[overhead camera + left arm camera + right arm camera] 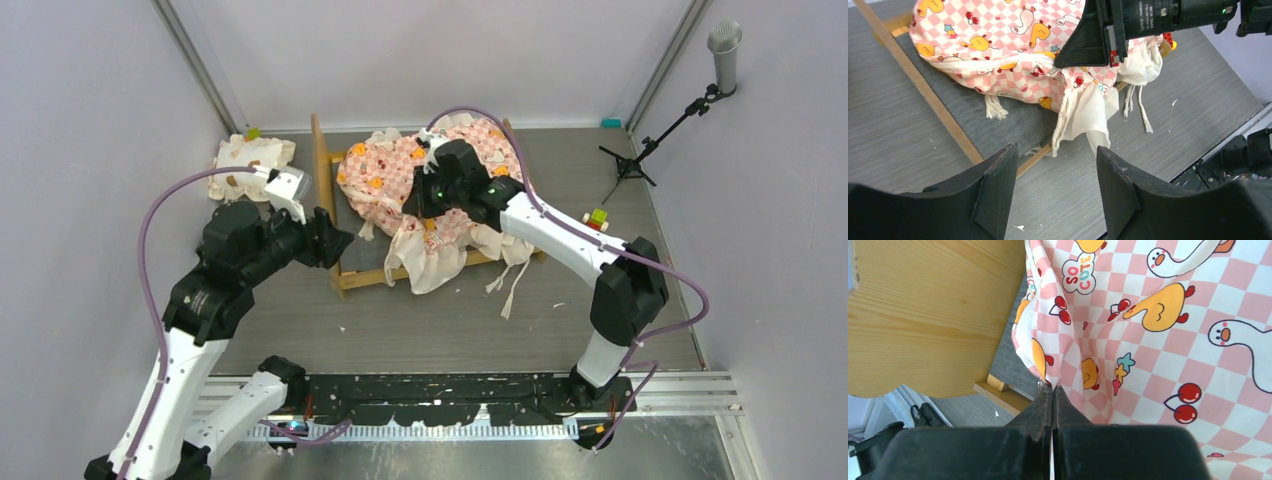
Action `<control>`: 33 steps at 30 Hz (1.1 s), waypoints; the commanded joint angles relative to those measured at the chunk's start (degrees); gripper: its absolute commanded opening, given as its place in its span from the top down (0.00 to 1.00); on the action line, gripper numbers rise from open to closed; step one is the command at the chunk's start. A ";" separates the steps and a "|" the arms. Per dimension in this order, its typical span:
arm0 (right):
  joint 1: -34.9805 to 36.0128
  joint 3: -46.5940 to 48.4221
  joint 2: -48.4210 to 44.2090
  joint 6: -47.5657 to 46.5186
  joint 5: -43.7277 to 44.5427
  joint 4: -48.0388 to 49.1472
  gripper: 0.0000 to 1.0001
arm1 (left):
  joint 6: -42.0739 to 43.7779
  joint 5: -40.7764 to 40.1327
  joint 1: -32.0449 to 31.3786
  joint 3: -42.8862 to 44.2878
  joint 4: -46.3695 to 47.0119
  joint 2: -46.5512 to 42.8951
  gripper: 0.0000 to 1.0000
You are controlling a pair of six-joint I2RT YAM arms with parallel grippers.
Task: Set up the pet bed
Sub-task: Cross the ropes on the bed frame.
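Note:
The pet bed's light-wood frame lies on the table, its dark base partly bare. The pink checkered mattress sits bunched on it, cream ruffles and ties hanging over the near rail. My right gripper is shut on a fold of the mattress; in the right wrist view its fingertips pinch the cloth beside the headboard. My left gripper stands open and empty by the frame's near-left corner. Its wrist view shows the left gripper above bare table, short of the rail and mattress.
A small cream pillow with brown spots lies left of the headboard by the wall. A small coloured cube sits right of the bed. A microphone on a tripod stands at the back right. Walls close in on three sides.

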 commanded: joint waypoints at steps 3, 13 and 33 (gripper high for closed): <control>-3.38 -1.48 -1.07 1.29 -7.95 4.13 0.99 | -1.90 2.12 -1.48 -2.58 5.15 1.26 0.44; -8.67 -1.33 -0.23 0.42 -9.75 4.74 0.99 | -1.56 -7.10 -14.15 -3.74 5.50 7.26 0.55; -15.58 -1.17 0.93 -2.06 -9.49 2.98 0.99 | -5.46 -18.60 -19.11 -4.38 12.37 24.01 0.50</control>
